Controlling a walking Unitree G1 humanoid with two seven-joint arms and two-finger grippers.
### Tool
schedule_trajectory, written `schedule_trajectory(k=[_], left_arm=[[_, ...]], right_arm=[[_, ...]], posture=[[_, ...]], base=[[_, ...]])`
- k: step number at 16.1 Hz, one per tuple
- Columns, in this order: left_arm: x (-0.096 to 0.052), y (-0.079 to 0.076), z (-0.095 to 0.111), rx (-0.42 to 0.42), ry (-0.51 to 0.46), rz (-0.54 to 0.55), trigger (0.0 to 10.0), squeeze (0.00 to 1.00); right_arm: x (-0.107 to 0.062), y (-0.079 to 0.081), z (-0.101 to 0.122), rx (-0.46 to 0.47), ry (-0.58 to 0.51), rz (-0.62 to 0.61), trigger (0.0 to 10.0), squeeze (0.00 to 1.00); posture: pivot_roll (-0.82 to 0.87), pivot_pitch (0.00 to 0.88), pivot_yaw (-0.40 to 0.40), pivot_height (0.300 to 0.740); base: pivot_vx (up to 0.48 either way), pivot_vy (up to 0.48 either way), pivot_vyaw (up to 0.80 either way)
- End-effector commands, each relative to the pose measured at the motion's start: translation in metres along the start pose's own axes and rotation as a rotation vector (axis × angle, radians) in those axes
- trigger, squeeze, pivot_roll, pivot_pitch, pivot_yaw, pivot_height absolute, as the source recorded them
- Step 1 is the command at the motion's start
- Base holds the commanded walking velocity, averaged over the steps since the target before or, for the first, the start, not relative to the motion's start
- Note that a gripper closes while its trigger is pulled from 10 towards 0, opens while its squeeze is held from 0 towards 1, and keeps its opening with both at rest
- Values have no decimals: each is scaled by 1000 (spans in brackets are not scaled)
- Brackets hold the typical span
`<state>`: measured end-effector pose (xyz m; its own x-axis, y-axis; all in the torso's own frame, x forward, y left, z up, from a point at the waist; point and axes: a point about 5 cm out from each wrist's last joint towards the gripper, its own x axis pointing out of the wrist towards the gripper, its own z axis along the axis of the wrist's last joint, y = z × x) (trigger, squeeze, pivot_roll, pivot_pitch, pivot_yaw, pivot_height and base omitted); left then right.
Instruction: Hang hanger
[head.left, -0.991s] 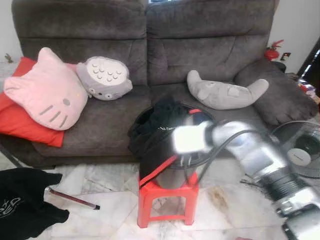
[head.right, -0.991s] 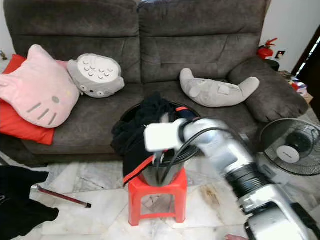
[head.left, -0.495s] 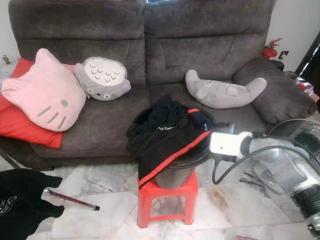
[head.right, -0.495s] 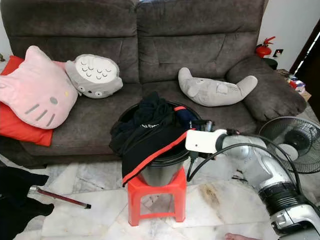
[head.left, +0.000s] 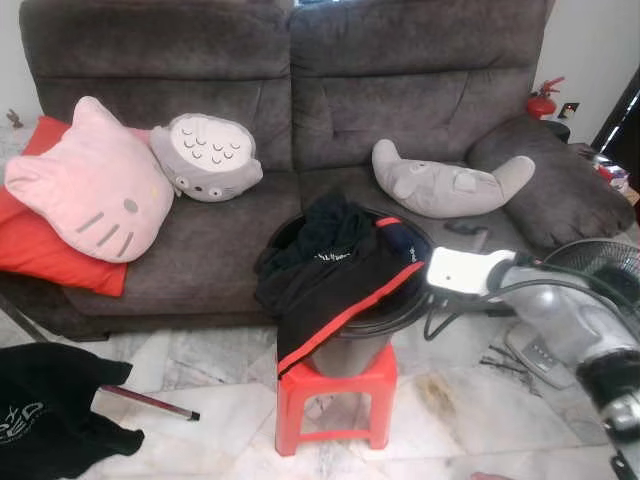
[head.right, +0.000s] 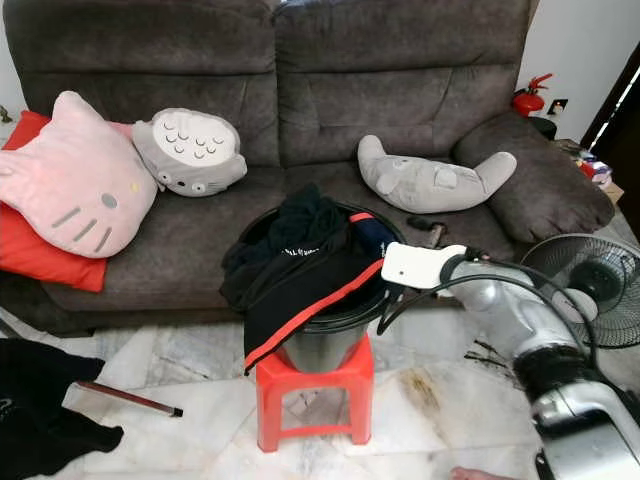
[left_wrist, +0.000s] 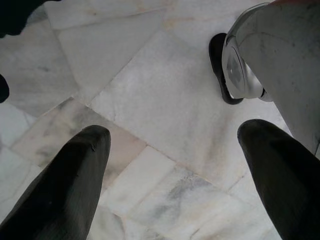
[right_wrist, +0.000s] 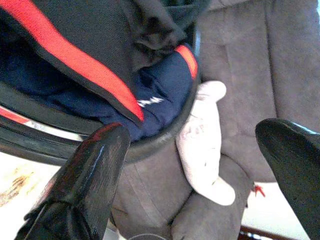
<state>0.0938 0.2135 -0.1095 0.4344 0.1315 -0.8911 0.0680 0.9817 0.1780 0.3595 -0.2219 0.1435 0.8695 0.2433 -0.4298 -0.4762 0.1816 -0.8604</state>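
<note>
Right tool (right_wrist: 192, 175), spread wide and empty, hovers beside the clothes-filled basket (head.left: 400, 310) on the red stool (head.left: 335, 400)

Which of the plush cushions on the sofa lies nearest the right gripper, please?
The long grey whale-shaped cushion on the sofa's right seat; the right gripper hovers just in front of it, while the pink cat cushion and round grey cushion lie far left.

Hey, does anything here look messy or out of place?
Yes. Clothes spill over the rim of the bucket on the red stool.
</note>
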Motion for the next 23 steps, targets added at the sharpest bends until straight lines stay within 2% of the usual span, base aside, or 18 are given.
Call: schedule_trajectory(k=[1, 4, 8, 14, 19, 20, 21, 22, 23], left_arm=[[-1, -8, -7, 4, 21, -23, 10000, 0], [-1, -7, -5, -1, 12, -22, 10000, 0], [-1, -6, -5, -5, 12, -20, 10000, 0], [-1, -6, -5, -6, 17, -14, 10000, 0], [-1, -5, -6, -2, 18, -13, 10000, 0], [-1, -4, -6, 0, 15, -5, 10000, 0], [-2, -4, -6, -16, 9, 0, 10000, 0], [-2, -4, -6, -28, 5, -1, 10000, 0], [-2, -4, -6, -33, 3, -5, 10000, 0]], right_arm=[[4, 0, 2, -23, -9, 9, 10000, 0], [11, 4, 14, -79, -97, 71, 10000, 0], [17, 5, 19, -136, -106, 102, 10000, 0], [20, -1, 5, -139, 16, 61, 10000, 0], [23, 1, 6, -138, 26, 53, 10000, 0], [24, 0, 10, -124, 3, 34, 10000, 0], [24, -7, 20, -113, -69, -40, 10000, 0], [24, -16, 29, -102, -129, -123, 10000, 0], [22, -30, 38, -42, -187, -244, 10000, 0]], posture=[[-137, 20, 9, 740], [-133, 30, 10, 740], [-127, 34, 11, 740], [-126, 36, 12, 740], [-115, 42, 13, 740], [-113, 42, 14, 740], [-111, 44, 15, 740], [-111, 44, 15, 740], [-108, 45, 12, 740]], base=[[0, 0, 0], [0, 0, 0], [0, 0, 0], [0, 0, 0], [0, 0, 0], [0, 0, 0], [0, 0, 0], [0, 0, 0], [0, 0, 0]])
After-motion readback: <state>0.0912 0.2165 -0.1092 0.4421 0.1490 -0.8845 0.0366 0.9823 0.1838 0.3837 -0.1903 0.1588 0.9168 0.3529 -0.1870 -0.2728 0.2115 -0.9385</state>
